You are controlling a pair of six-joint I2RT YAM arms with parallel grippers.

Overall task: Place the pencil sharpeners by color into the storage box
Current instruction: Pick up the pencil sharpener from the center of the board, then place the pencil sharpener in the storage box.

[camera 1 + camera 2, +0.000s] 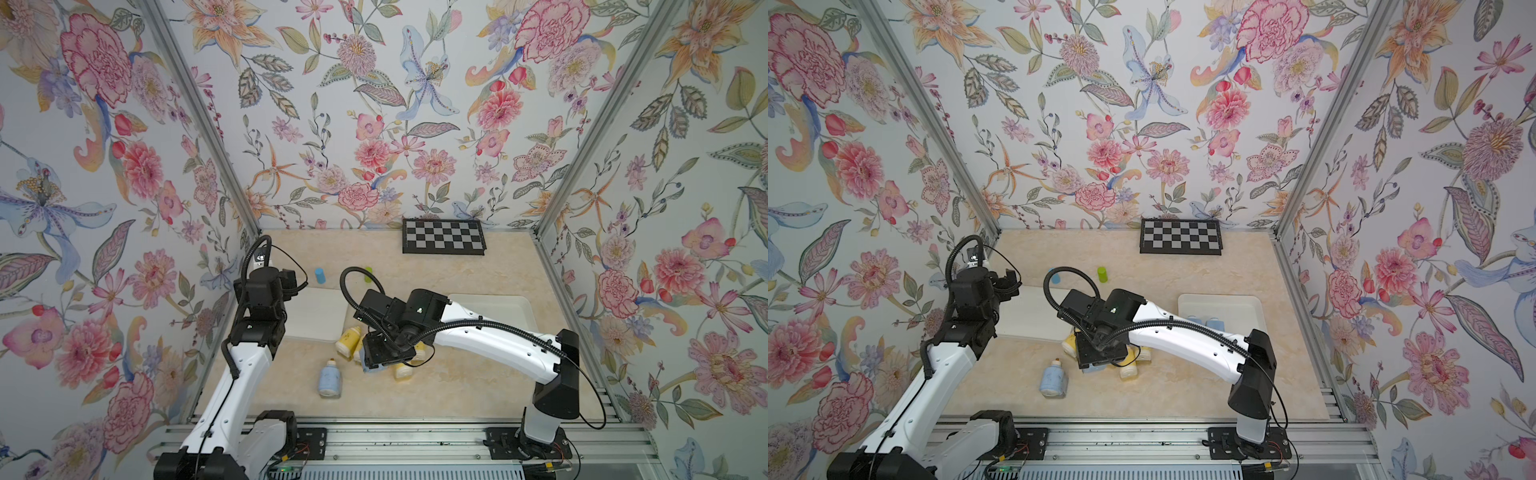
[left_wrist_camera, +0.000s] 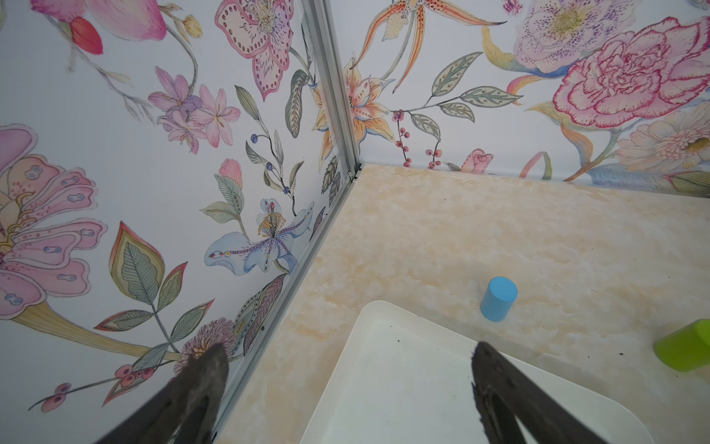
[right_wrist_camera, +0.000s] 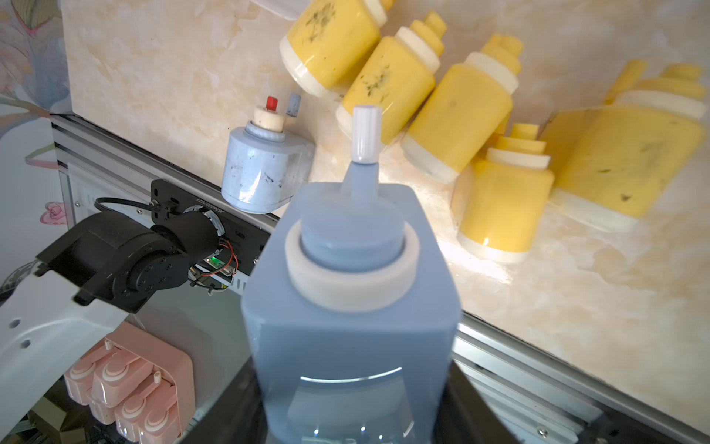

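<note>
Spotter: Room was tightest on your right side. Your right gripper [image 3: 357, 407] was clamped on a held blue sharpener [image 3: 351, 300], cap pointing away from the wrist, close to the yellow sharpeners [image 3: 461, 115].

Operator: How did that pile lie?

Spotter: Five of them lay on their sides, bunched close, just off the near corner of the left tray [image 1: 320, 316]. A loose blue sharpener [image 1: 329, 378] lay alone on its side, apart from the pile, toward the front rail [image 1: 395, 436], with bare table [image 1: 457, 386] around it.

Operator: And the left arm?

Spotter: Your left gripper [image 2: 347, 369] stood wide, holding nothing, above the far corner of that tray, near the side wall [image 2: 115, 192]. You had a blue cylinder [image 2: 498, 298] and a green cylinder [image 2: 684, 346] standing upright beyond the tray's far rim. The right tray [image 1: 1221, 297] held two blue sharpeners [image 1: 1204, 322] in its near part, partly hidden by your arm. Open table ran from there back to the checkerboard [image 1: 443, 236].
</note>
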